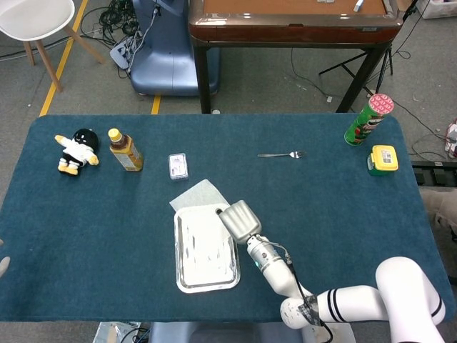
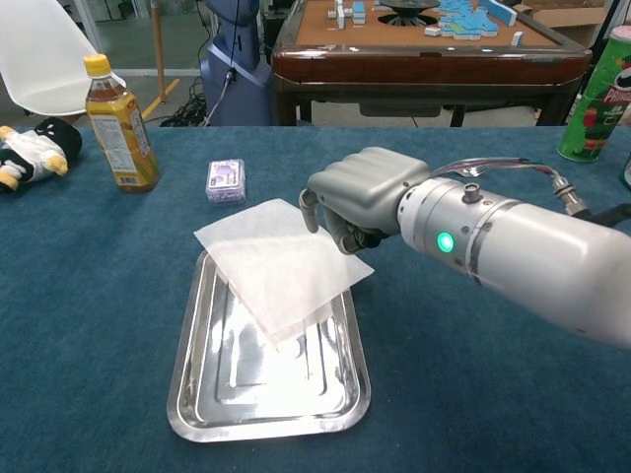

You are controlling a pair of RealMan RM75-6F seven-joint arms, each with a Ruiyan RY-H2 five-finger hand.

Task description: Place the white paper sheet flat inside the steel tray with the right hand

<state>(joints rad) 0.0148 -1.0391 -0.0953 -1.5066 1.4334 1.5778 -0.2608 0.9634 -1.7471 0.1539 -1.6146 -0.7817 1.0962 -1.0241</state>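
The white paper sheet [image 2: 281,261] lies skewed over the far right part of the steel tray [image 2: 183,379]. Its far corner and right edge hang out over the blue cloth. In the head view the paper [image 1: 198,194] pokes out past the tray [image 1: 206,286] at the top. My right hand [image 2: 360,195] hovers at the sheet's right edge with its fingers curled in, and nothing shows in its grip. The head view has that right hand [image 1: 240,219] over the tray's far right corner. A pale sliver at the left edge may be my left hand [image 1: 2,266].
A tea bottle [image 1: 126,150] and a plush toy [image 1: 77,151] stand at the far left. A small card box [image 1: 178,166] lies just beyond the paper. A fork [image 1: 280,154], a chips can [image 1: 368,120] and a yellow-lidded green tub [image 1: 383,159] lie at the far right.
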